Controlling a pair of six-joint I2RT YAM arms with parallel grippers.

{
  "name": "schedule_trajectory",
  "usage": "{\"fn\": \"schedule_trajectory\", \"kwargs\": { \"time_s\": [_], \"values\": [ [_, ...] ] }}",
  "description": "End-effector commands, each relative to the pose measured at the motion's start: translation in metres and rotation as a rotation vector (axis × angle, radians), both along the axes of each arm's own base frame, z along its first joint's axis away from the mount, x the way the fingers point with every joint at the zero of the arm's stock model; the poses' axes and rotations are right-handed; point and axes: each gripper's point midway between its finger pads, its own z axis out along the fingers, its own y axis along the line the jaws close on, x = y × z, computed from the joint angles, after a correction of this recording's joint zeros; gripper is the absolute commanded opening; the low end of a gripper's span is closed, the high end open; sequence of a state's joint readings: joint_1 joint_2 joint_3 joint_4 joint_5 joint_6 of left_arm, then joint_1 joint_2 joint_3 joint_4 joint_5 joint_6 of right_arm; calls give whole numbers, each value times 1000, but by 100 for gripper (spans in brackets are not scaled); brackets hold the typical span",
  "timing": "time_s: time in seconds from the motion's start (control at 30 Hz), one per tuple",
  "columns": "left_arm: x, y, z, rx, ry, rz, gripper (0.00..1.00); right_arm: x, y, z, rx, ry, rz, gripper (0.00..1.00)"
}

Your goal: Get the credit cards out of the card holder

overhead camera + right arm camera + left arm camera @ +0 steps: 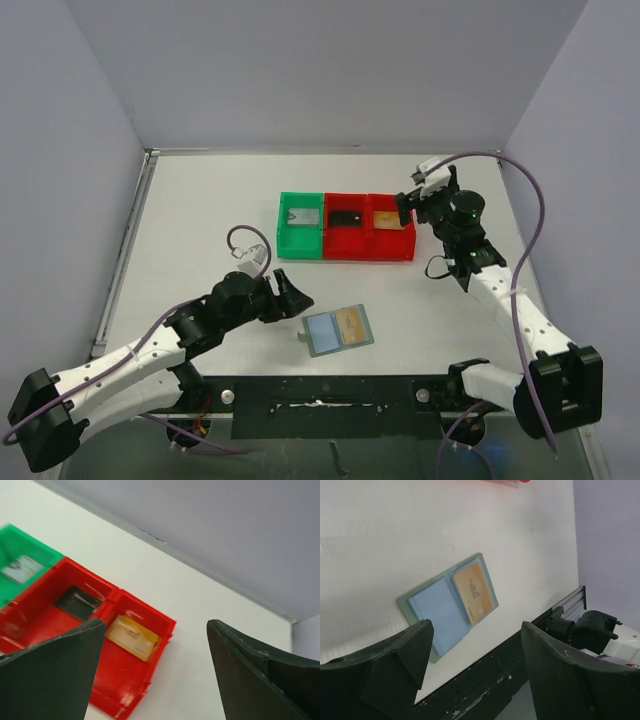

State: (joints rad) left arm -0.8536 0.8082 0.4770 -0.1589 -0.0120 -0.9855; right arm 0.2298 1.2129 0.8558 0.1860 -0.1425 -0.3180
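From the overhead camera I see the pale blue-grey folding card holder (338, 329) lying open and flat on the white table (200, 220), near the front edge and between the two arms. A thin gold-tan credit card (350, 323) sits on its right panel. The left gripper (290, 297) is just left of the holder and apart from it.

My left wrist camera gives the closer look. The holder (447, 605) lies tilted across the frame, with the gold card (474, 592) on one panel and a bare blue pocket on the other. The left gripper (475, 645) has its dark fingers spread wide, with nothing between them.

At the back stands a row of plastic bins: one green bin (300, 252) and two red bins (347, 252). The right gripper (408, 205) hangs over the rightmost one. The right wrist camera shows the contents clearly. There is a second gold-tan card (132, 637) in the end red bin, a dark card (79, 602) in the next and a grey card (21, 569) in the green one. The right gripper (155, 645) is spread apart and empty too.
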Motion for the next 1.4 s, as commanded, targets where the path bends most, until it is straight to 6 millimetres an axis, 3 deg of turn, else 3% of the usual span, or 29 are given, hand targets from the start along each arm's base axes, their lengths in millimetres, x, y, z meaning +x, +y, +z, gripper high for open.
{"fn": "schedule_trajectory", "kwargs": {
  "time_s": [0.0,0.07,0.17,0.3,0.4,0.5,0.6,0.93,1.07,1.37],
  "values": [
    [5,-41,38,-151,-88,-42,71,-37,-1,-7,446,149,-127,89],
    [4,-53,35,-130,-91,-55,71,-55,-2,-17,578,217,-176,99],
    [5,-63,26,-111,-89,-62,71,-78,2,-37,719,337,-213,98],
    [7,-70,17,-146,-87,-53,71,-113,32,-67,889,514,-102,98],
    [5,-74,7,-151,-61,-54,67,-141,52,-100,964,714,-63,99],
    [3,-78,2,-162,-44,-63,62,-166,73,-127,961,864,-46,84],
    [2,-80,-5,-157,-30,-68,58,-186,91,-145,865,915,-76,78],
    [0,-81,-28,-128,24,-65,53,-215,124,-181,735,1083,-89,42],
    [-2,-80,-35,-119,38,-69,53,-223,133,-190,706,1107,-86,38],
    [-6,-85,-38,-119,45,-103,51,-222,124,-203,666,1107,-163,35]
  ]
}}
